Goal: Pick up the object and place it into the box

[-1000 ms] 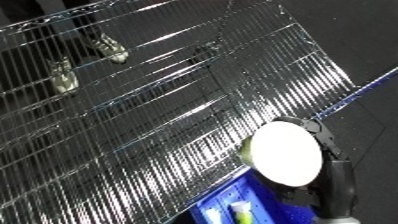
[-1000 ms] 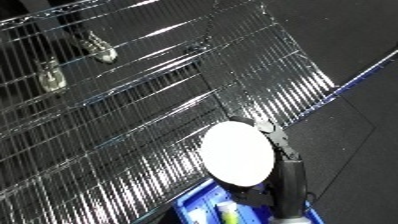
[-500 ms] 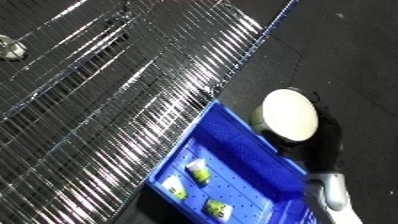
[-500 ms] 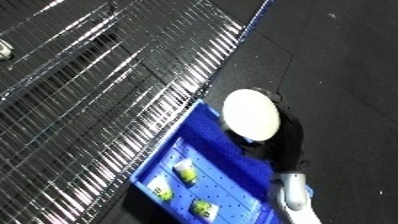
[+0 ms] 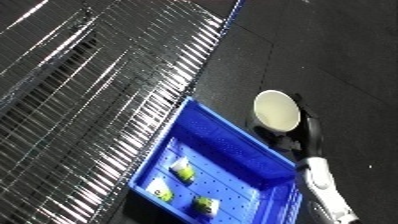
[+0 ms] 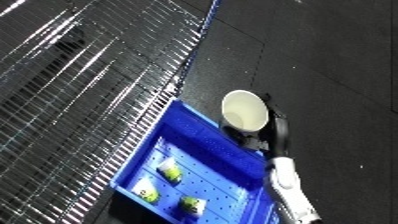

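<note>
A cream-white bowl (image 5: 277,109) is held by my right hand (image 5: 302,135), whose black fingers curl round its lower and right rim. The bowl's open side faces the camera. It hangs over the dark floor just past the far right rim of the blue bin (image 5: 258,150). My white forearm (image 5: 326,187) comes in from the lower right. Inside the bin lie three small green and white packets (image 5: 183,171). My left hand shows in neither view.
A silver wire shelf (image 5: 98,85) fills the left and upper part of the view, with a blue edge strip (image 5: 233,11) at the top. Dark speckled floor (image 5: 338,60) lies to the right of the bin.
The camera has swung, so the shelf has slid left and the bin shows more fully. My right hand with the bowl has gone from over the shelf edge to beside the bin's rim.
</note>
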You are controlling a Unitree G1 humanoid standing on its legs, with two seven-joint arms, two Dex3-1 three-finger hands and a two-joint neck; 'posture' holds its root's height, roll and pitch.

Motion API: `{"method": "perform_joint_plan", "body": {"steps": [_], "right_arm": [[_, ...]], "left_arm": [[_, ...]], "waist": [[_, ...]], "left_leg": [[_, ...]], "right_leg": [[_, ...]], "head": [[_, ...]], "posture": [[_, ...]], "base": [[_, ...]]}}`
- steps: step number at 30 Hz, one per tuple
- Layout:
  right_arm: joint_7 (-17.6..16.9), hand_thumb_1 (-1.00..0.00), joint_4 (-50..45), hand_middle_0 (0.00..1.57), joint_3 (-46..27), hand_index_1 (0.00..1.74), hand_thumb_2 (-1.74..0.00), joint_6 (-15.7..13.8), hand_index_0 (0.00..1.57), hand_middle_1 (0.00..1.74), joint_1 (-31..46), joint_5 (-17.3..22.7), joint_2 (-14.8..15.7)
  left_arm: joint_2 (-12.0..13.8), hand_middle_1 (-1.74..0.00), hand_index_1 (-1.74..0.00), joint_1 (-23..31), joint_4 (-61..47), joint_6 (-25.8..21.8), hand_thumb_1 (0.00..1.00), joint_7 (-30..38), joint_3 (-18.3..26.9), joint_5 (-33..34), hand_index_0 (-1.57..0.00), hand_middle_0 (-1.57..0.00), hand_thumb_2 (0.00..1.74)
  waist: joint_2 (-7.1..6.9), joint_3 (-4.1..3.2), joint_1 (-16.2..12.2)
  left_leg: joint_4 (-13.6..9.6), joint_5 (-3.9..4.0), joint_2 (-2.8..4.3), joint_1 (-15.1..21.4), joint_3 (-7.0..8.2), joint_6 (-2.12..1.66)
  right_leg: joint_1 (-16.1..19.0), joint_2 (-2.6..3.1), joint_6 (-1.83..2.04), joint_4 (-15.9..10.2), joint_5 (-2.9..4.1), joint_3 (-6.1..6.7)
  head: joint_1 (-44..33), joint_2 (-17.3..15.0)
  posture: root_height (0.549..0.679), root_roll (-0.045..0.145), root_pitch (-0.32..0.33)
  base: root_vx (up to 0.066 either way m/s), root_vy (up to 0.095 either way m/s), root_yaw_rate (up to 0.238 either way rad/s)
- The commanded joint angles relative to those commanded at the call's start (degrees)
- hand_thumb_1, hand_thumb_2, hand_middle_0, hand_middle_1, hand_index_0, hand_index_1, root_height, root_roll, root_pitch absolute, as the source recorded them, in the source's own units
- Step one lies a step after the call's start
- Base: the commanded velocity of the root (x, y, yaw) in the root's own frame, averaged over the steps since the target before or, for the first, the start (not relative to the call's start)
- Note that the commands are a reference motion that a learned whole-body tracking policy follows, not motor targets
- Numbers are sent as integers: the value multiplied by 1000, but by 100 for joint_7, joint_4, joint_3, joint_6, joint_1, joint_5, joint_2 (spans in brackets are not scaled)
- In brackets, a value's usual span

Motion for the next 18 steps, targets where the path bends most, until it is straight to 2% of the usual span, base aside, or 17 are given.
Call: {"method": "perform_joint_plan", "body": {"steps": [6, 12, 14, 18], "right_arm": [[77, 0, 139, 0, 41, 0, 0, -49, 0, 0, -60, 117, -43], [83, 0, 147, 0, 44, 0, 0, -52, 0, 0, -65, 122, -46], [82, 0, 179, 0, 83, 0, 0, -49, 0, 0, -93, 98, -29], [91, 0, 192, 0, 200, 0, 0, 2, 0, 0, -142, -17, 30]], "left_arm": [[3, -1740, -1740, -22, 27, -17, 1000, -9, -15, -6, -1570, -1570, 1740], [2, -1740, -1740, -22, 28, -17, 1000, -9, -14, -6, -1570, -1570, 1740], [11, -1740, -1740, -47, 10, 5, 1000, 9, -35, -9, -1570, -1570, 1740], [26, -1740, -1740, -99, -4, 69, 1000, 48, -66, -11, -1570, -1570, 1740]], "waist": [[3, 1, 4], [4, 1, 2], [11, 1, 26], [15, 0, 74]], "left_leg": [[-2, 2, -8, -6, -10, 5], [-2, 2, -8, -7, -11, 5], [-2, 8, -20, -21, -31, 8], [-6, 33, -46, -53, -83, 16]], "right_leg": [[-4, 1, -5, 0, -1, -3], [-5, 0, -5, 1, -1, -4], [-17, 3, -7, 15, 0, -8], [-48, 9, -14, 47, 2, -17]], "head": [[0, 0], [0, 0], [5, 70], [-47, -21]], "posture": [[654, 101, 70], [654, 101, 70], [653, 102, 70], [653, 102, 71]], "base": [[-1, -2, 9], [0, 0, 0], [-14, -20, 64], [-3, -24, 79]]}}
